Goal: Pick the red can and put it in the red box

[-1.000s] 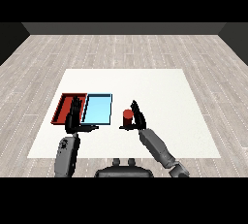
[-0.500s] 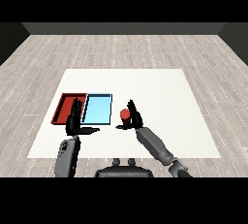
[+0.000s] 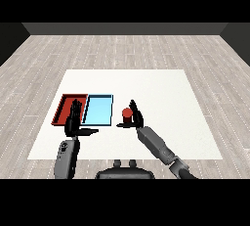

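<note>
The red can (image 3: 127, 114) stands just right of the light blue tray (image 3: 98, 103), near the table's front middle. My right hand (image 3: 137, 119) is against the can's right side, fingers rising behind it and thumb reaching under its near side, not yet closed round it. The red tray (image 3: 64, 103) lies left of the blue tray. My left hand (image 3: 73, 121) hovers over the red tray's near right corner, open with straight fingers pointing away and thumb stretched to the right, holding nothing.
The white table (image 3: 161, 93) stretches far to the right and behind the trays. Both trays hold nothing. Grey wooden floor surrounds the table.
The can and my right hand have shifted slightly left and away, nearer the blue tray. My left hand has stayed almost still over the red tray's near edge.
</note>
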`<action>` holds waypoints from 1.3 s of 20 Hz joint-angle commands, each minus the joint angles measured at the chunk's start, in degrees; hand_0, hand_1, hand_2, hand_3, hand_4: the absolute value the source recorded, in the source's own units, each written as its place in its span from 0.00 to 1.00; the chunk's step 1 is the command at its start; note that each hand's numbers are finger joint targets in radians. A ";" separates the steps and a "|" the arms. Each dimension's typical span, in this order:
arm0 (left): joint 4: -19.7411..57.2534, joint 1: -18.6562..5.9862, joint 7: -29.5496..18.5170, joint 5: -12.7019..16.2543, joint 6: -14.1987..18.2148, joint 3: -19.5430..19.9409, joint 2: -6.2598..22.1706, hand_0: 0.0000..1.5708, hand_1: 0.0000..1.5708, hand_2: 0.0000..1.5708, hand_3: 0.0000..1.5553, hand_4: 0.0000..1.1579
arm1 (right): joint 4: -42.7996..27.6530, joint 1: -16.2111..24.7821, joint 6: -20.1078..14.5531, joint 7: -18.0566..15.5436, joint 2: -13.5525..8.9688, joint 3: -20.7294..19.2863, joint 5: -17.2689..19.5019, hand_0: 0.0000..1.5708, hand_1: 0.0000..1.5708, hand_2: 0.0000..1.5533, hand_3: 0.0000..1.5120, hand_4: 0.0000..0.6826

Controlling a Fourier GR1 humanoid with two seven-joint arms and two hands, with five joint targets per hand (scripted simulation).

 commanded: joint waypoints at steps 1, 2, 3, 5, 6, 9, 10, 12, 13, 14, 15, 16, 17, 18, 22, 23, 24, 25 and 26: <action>-1.70 1.61 0.39 -1.04 0.49 -1.58 -0.90 0.00 0.00 0.00 0.00 0.00 | 2.08 -0.41 -4.67 0.35 0.27 -0.34 -0.50 0.73 0.73 0.80 0.79 0.00; -2.28 1.97 0.50 0.38 -0.85 -0.59 0.11 0.00 0.00 0.00 0.00 0.00 | 3.16 -2.57 -7.37 2.22 0.28 0.21 -0.22 1.00 1.00 0.98 0.98 0.85; -1.33 1.47 0.20 -0.13 -0.39 -0.22 0.32 0.00 0.00 0.00 0.00 0.00 | -1.13 -3.44 -10.83 9.34 0.27 -0.87 2.46 1.00 1.00 0.98 0.98 0.87; 3.19 -3.56 0.41 -1.31 1.57 -0.07 -0.60 0.00 0.00 0.00 0.00 0.00 | 0.22 -1.18 -10.73 6.76 0.28 0.53 2.80 1.00 1.00 0.96 0.96 0.84; -2.01 2.23 0.04 -2.03 1.39 -2.22 -1.57 0.00 0.00 0.00 0.00 0.00 | 3.50 -4.12 -11.32 6.51 0.28 1.33 -0.27 1.00 1.00 0.96 0.95 0.82; 2.38 -1.55 -0.33 0.91 -0.86 1.37 0.94 0.00 0.00 0.00 0.00 0.00 | 5.71 -2.64 -8.51 6.30 0.29 -1.85 3.58 1.00 1.00 0.96 0.95 0.83; 0.57 -0.59 0.12 -1.27 1.25 -0.51 -0.53 0.00 0.00 0.00 0.00 0.00 | 2.81 -1.41 -8.83 9.29 -0.21 -2.01 5.95 1.00 1.00 0.96 0.95 0.84; -1.36 -1.38 2.82 -0.78 1.25 -0.77 -0.38 0.00 0.00 0.00 0.00 0.00 | 3.73 -3.99 -12.82 8.03 0.29 3.25 -0.70 1.00 1.00 0.96 0.94 0.84; 0.64 -1.36 0.18 -0.87 0.71 -0.11 -0.04 0.00 0.00 0.00 0.00 0.00 | 3.19 -2.80 -11.62 8.87 0.29 -0.23 3.10 1.00 1.00 0.96 0.95 0.84; -5.94 0.20 5.43 -1.54 2.98 -2.02 -1.37 0.00 0.00 0.00 0.00 0.00 | 0.00 -0.73 -11.44 10.87 -0.59 -0.78 5.98 1.00 1.00 0.96 0.95 0.84; 2.06 -0.18 -2.72 -2.63 2.11 -1.43 -1.77 0.00 0.00 0.00 0.00 0.00 | 3.63 -2.39 -10.97 6.41 0.28 2.35 0.58 1.00 1.00 0.96 0.95 0.85; -5.87 1.64 3.26 -0.67 1.41 -0.95 -0.29 0.00 0.00 0.00 0.00 0.00 | 0.55 -3.97 -11.80 13.57 -0.01 -1.72 6.17 1.00 1.00 0.96 0.95 0.84; -3.54 -0.74 3.47 -2.33 3.18 -2.16 -1.66 0.00 0.00 0.00 0.00 0.00 | 3.56 -4.64 -11.16 9.62 0.28 -0.03 2.80 1.00 1.00 0.96 0.95 0.85; -3.29 -1.62 3.65 -2.55 4.36 -3.04 -3.16 0.00 0.00 0.00 0.00 0.00 | -0.68 -0.06 -11.92 10.03 0.28 0.20 5.95 1.00 1.00 0.96 0.94 0.85; -1.82 -0.20 1.01 -2.51 2.95 -1.85 -1.62 0.00 0.00 0.00 0.00 0.00 | 2.68 -2.12 -10.78 6.86 0.29 -1.33 4.96 1.00 1.00 0.96 0.94 0.87; -1.32 -1.07 1.83 -0.48 0.77 0.17 0.47 0.00 0.00 0.00 0.00 0.00 | -6.27 1.44 -14.91 11.48 0.29 -0.50 8.87 1.00 1.00 0.96 0.94 0.88; 5.53 -4.97 -0.79 -0.87 1.03 1.04 0.27 0.00 0.00 0.00 0.00 0.00 | -1.14 -2.00 -13.95 7.76 0.29 0.47 3.74 1.00 1.00 0.95 0.93 0.87; 2.51 -1.96 -0.88 -2.09 0.91 -0.49 0.17 0.00 0.00 0.00 0.00 0.00 | -8.96 1.15 -16.45 12.52 -0.65 -1.12 9.35 1.00 1.00 0.95 0.93 0.86; 1.81 -1.82 -1.01 -3.25 2.10 -1.59 -0.85 0.00 0.00 0.00 0.00 0.00 | -9.89 -0.90 -17.15 14.19 -0.57 -0.28 10.50 1.00 1.00 0.95 0.93 0.86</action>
